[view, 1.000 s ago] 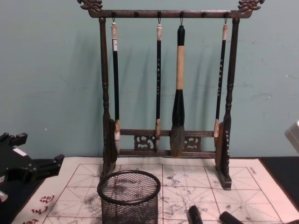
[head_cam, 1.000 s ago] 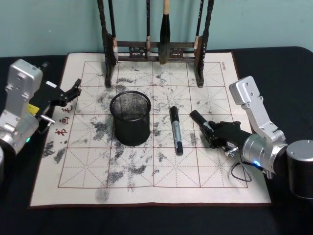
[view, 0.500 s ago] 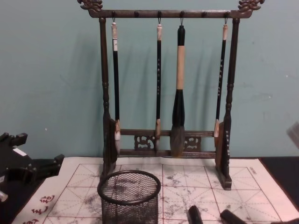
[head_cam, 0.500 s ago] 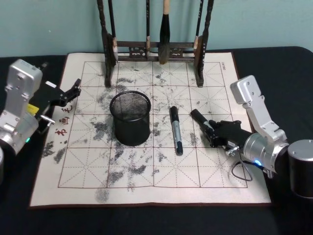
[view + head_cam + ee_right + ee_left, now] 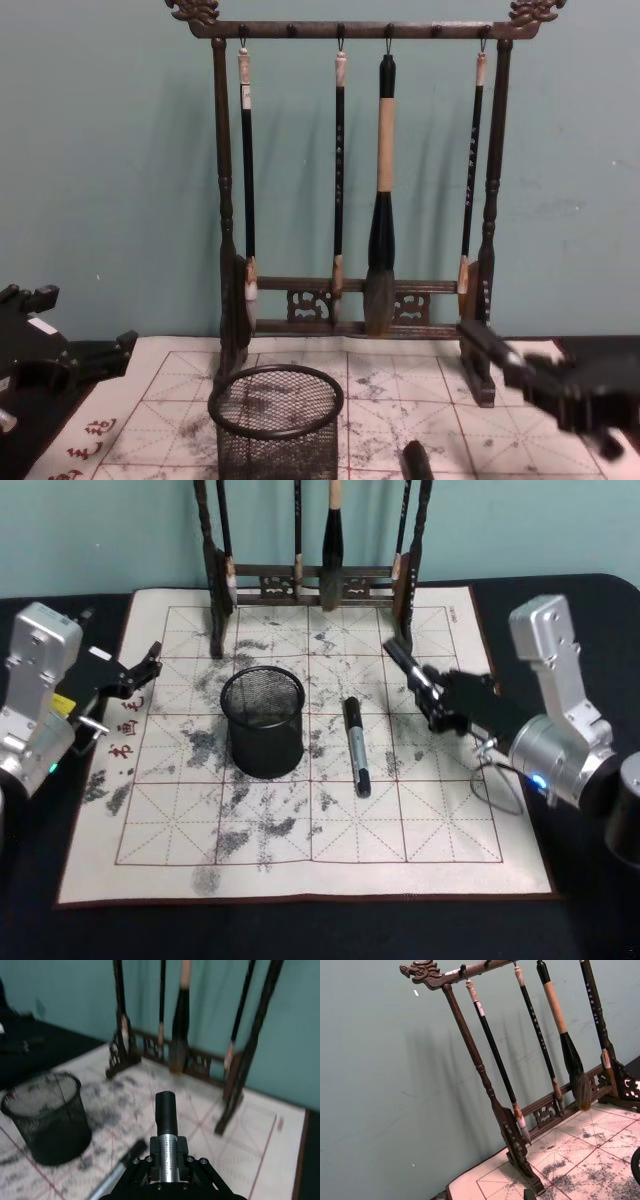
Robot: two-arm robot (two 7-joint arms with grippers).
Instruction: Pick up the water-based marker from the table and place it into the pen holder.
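My right gripper (image 5: 437, 696) is shut on a black and silver water-based marker (image 5: 403, 664), held in the air above the right part of the mat, tip pointing toward the brush rack. In the right wrist view that marker (image 5: 165, 1110) sticks out from between the jaws. From the chest view, the held marker (image 5: 489, 353) and right gripper (image 5: 548, 388) hang to the right of the pen holder (image 5: 277, 418). The black mesh pen holder (image 5: 262, 720) stands upright left of centre. My left gripper (image 5: 141, 669) rests open at the mat's left edge.
A second marker (image 5: 355, 746) lies flat on the mat (image 5: 440, 820) just right of the pen holder. The tall dark wooden brush rack (image 5: 310, 580) with hanging brushes stands along the mat's far edge, close beyond the held marker. Black tabletop surrounds the mat.
My right gripper has risen off the mat and moved toward the rack with the marker in it. The other marker, the pen holder and the left arm stayed put.
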